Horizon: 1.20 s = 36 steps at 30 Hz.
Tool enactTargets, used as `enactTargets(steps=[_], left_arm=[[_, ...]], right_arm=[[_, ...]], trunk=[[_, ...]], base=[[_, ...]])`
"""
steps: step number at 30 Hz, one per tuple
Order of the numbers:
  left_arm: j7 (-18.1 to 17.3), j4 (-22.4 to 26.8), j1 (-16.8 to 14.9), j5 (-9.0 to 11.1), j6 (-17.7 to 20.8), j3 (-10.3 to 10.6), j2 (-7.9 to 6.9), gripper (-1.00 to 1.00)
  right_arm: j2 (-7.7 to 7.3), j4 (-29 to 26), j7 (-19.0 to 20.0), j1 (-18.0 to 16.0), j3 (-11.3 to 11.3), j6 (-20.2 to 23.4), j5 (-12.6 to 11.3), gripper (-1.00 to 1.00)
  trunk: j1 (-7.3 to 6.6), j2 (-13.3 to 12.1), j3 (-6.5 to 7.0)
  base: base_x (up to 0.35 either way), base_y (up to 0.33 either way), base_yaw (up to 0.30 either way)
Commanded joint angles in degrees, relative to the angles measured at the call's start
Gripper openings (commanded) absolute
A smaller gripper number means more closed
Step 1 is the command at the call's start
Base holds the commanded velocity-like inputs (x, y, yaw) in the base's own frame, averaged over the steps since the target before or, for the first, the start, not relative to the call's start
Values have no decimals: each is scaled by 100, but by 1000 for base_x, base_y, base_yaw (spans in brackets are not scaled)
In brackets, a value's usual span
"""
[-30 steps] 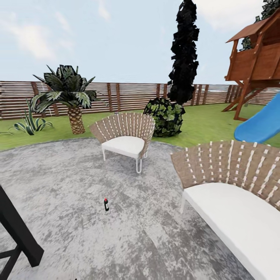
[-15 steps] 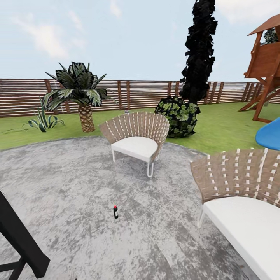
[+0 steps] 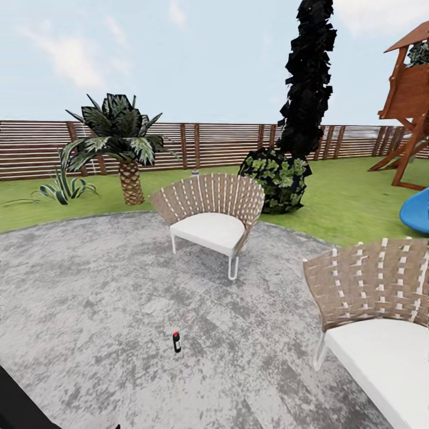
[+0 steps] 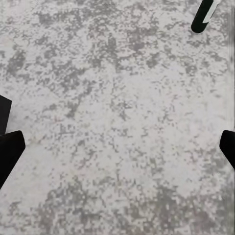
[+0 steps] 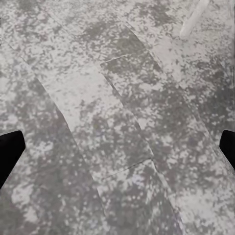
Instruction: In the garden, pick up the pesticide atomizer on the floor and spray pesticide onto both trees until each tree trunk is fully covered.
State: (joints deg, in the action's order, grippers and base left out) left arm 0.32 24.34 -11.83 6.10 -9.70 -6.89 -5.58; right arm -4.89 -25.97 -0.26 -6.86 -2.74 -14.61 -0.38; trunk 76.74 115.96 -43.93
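- The pesticide atomizer (image 3: 177,342) is a tiny dark bottle with a red cap, standing upright on the grey paving (image 3: 89,286), well apart from both woven chairs. Guessing the robot is lining up on it, since it sits near the middle of the head view.
- Left gripper (image 4: 117,142): both fingertips spread wide at the frame edges, nothing between them, just paving underneath. Released, basically.
- Right gripper (image 5: 117,144): same deal, fingers apart and empty over the paving, probably parked that way for driving.
- No straight grey-brown trunk turns up here; there's a scaly palm (image 3: 125,149), a dark column tree (image 3: 307,77), a round bush (image 3: 277,179) and the slat fence (image 3: 208,143).
- The near chair (image 3: 381,322), the blue slide (image 3: 417,211) and the playhouse (image 3: 411,101) are cut off at the frame edge.
- The atomizer's nozzle is too small to make out.
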Motion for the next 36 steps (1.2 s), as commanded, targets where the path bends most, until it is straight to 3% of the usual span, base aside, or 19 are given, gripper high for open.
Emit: enactTargets(steps=[1,8,13,23,36], left_arm=[[3,29,-4,93,-50,13,4,100],[33,254,-169,134,-256,-47,12,100],[55,416,-324,135,-417,-42,6,100],[60,475,-339,131,-690,-40,4,100],[58,475,-346,116,-697,-40,4,100]], right_arm=[[34,4,-9,-36,-39,-52,-37,100],[122,-160,-15,-264,-113,-276,-27,100],[136,-322,-16,-428,-115,-436,-25,100],[138,-585,-18,-754,-81,-648,-8,100],[138,-585,-14,-773,-77,-648,-2,100]], trunk=[[0,0,-5],[0,0,-5],[0,0,-5],[0,0,-5],[0,0,-5]], base=[[0,0,0],[58,9,0],[282,83,0],[323,135,0],[315,191,0]])
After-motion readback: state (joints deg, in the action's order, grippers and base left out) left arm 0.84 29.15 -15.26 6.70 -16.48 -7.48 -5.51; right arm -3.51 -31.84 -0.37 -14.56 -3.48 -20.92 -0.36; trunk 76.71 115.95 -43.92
